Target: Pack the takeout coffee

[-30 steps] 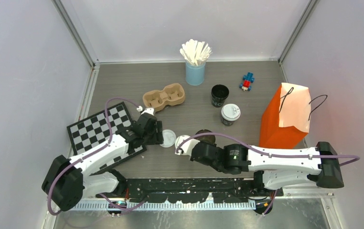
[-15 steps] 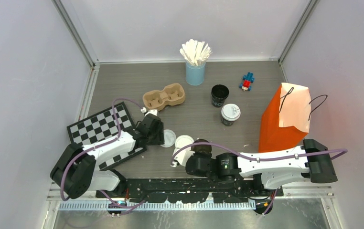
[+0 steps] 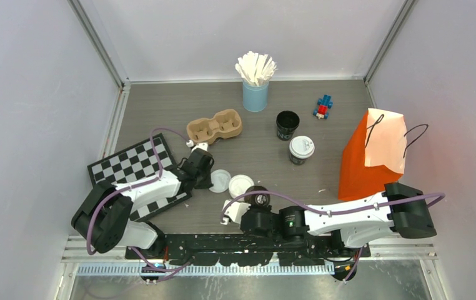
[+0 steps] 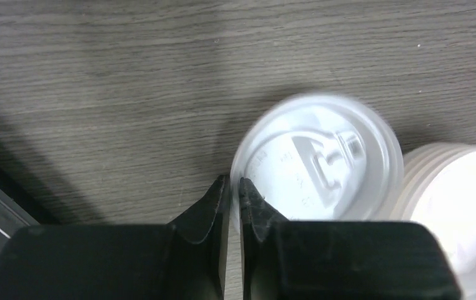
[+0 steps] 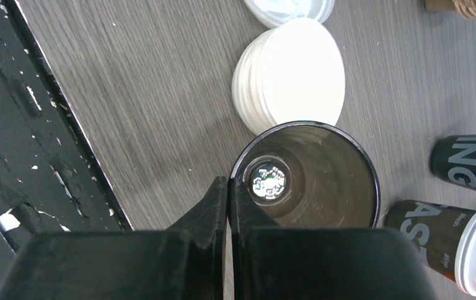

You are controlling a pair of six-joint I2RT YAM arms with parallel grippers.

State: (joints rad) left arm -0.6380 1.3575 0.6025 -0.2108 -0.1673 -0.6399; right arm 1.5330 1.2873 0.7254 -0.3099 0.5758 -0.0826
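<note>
Beside the checkerboard (image 3: 123, 167) on the left, your left gripper (image 4: 235, 185) has its jaws drawn narrow on the near rim of a loose lid (image 4: 317, 156). The lid lies on the table and touches the lid stack (image 5: 292, 75) to its right. The wrist view blurs the lid, so judge that grip as light.

Next along, your right gripper (image 5: 228, 184) is pinched tight on the near rim of an open cup (image 5: 323, 187), upright just beside the stack at the table's near edge.

Lidding this cup looks like the step in hand. You would need to lift the lid clear, bring it level over the cup mouth and press it down evenly while the right side holds steady. An edge grip may let the lid tilt.

Further right stand a second open cup (image 3: 287, 124) and a lidded cup (image 3: 301, 149), both apart from the cardboard carrier (image 3: 215, 126) and outside the orange bag (image 3: 363, 165). Packing has barely begun.
</note>
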